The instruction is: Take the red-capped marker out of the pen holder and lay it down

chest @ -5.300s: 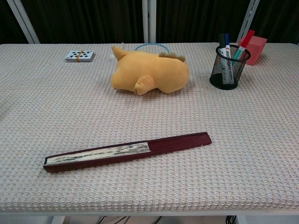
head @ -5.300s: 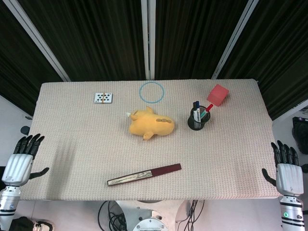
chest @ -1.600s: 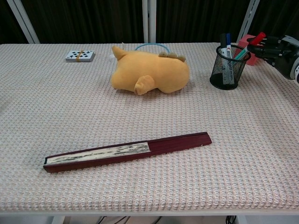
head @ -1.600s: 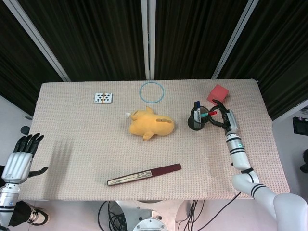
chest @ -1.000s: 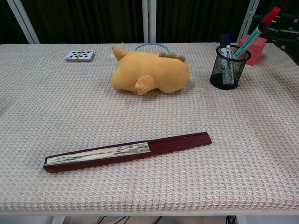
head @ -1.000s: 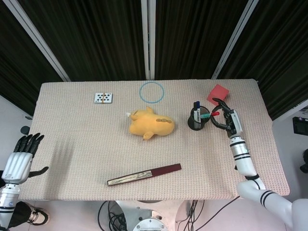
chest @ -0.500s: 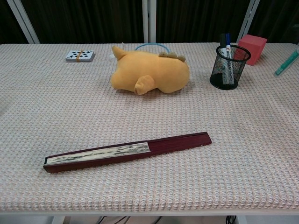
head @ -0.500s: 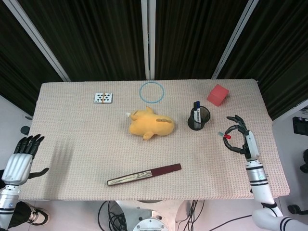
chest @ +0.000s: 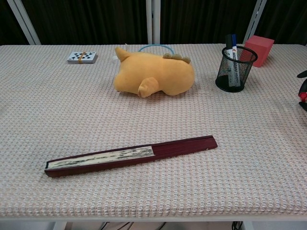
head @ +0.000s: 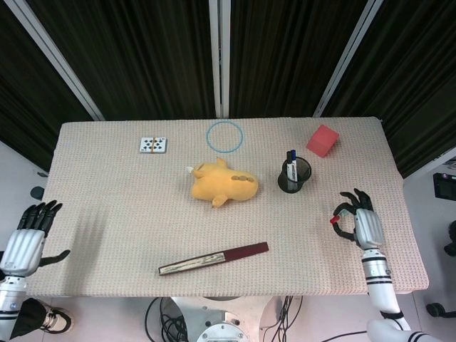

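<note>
The black mesh pen holder [head: 294, 176] [chest: 235, 67] stands at the right of the table with a blue and a dark marker left in it. My right hand [head: 358, 222] hovers near the table's right edge, well in front of the holder, and grips the red-capped marker [head: 333, 220]. Only the red cap shows there; the hand hides the barrel. In the chest view just dark fingertips [chest: 302, 74] and a bit of red show at the right border. My left hand [head: 29, 239] hangs open beside the table's left front corner, holding nothing.
A yellow plush toy [head: 222, 182] lies mid-table. A folded dark red fan [head: 214, 258] lies near the front edge. A deck of cards [head: 152, 144], a blue ring [head: 224, 135] and a red block [head: 323, 140] sit along the back.
My right hand drew the red-capped marker out of the holder, then carried it toward the front right of the table. It now sits lower and nearer the edge than half a second ago.
</note>
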Controlling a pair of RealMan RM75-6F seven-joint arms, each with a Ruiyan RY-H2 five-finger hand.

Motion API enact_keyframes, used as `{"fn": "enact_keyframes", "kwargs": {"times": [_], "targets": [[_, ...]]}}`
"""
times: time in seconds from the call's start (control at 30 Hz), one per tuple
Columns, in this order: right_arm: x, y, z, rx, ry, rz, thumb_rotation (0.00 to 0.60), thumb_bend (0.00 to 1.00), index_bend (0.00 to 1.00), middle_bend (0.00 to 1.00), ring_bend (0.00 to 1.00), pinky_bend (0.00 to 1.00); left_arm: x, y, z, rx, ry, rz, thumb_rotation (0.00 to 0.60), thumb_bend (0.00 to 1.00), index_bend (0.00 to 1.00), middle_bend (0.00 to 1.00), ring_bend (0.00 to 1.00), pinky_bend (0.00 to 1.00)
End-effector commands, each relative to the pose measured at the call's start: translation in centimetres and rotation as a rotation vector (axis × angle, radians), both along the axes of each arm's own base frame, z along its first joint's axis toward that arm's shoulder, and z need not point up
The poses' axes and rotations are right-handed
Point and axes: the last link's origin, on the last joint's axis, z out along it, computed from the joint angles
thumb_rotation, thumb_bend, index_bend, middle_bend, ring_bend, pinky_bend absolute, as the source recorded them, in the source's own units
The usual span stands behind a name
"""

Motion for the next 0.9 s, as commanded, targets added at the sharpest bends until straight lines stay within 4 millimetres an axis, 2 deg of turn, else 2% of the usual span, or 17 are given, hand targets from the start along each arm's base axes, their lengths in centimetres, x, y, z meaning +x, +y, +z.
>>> {"fn": "enact_keyframes", "kwargs": {"times": [0.03,0.07,0.1,0.17,0.2,0.37,0.53,0.57,0.7,0.8,0.9], "targets": [[0.9,-0.6,-1.9,0.055,0.025,-0.007,0.600,0.40,0.64,0.11,0.00,0.00,-0.1,0.0,0.1,0.000,0.000,0.005,0.600,0.00,0.06,0.02,0.00,0.00],[1.2,-0.6,-2.0,0.064,0.019,0.011,0.600,0.36,0.54,0.08,0.00,0.00,-0.2,0.0,0.1,0.001,0.000,0.006,0.600,0.00,0.06,0.02,0.00,0.00],[1.5,-0.6,-1.9,0.069,0.012,0.035,0.600,0.32,0.34,0.04,0.00,0.00,-0.2,0.0,0.1,0.001,-0.001,0.007,0.600,0.00,0.06,0.02,0.00,0.00],[2.1,-0.7,-1.5,0.060,-0.004,0.084,0.600,0.26,0.08,0.00,0.00,0.00,-0.2,0.0,0.1,0.002,-0.002,0.006,0.600,0.00,0.06,0.02,0.00,0.00],[2.3,-0.7,-1.3,0.046,-0.014,0.102,0.600,0.23,0.01,0.00,0.00,0.00,-0.2,0.1,0.1,0.002,-0.002,0.005,0.600,0.00,0.06,0.02,0.00,0.00],[2.7,0.1,1.0,-0.022,-0.058,0.180,0.600,0.20,0.00,0.00,0.00,0.00,0.0,0.2,0.2,0.008,0.000,0.000,0.600,0.00,0.06,0.02,0.00,0.00],[1.4,2.3,4.3,-0.065,-0.038,0.189,0.600,0.19,0.00,0.00,0.00,0.00,0.3,0.3,0.3,0.014,0.004,-0.009,0.600,0.00,0.06,0.02,0.00,0.00],[0.9,2.7,5.0,-0.084,-0.011,0.190,0.600,0.19,0.00,0.00,0.00,0.00,0.4,0.3,0.3,0.016,0.005,-0.011,0.600,0.00,0.06,0.02,0.00,0.00],[-2.7,5.4,7.8,-0.146,0.276,0.107,0.600,0.23,0.00,0.00,0.00,0.00,0.9,0.2,0.4,0.024,0.011,-0.017,0.600,0.00,0.06,0.02,0.00,0.00],[-4.6,7.1,8.8,-0.143,0.445,0.005,0.600,0.24,0.00,0.00,0.00,0.00,1.2,0.2,0.5,0.032,0.015,-0.024,0.600,0.00,0.06,0.02,0.00,0.00],[-5.3,8.0,9.2,-0.136,0.493,-0.067,0.600,0.24,0.00,0.00,0.00,0.00,1.4,0.2,0.5,0.030,0.017,-0.025,0.600,0.00,0.06,0.02,0.00,0.00]]}}
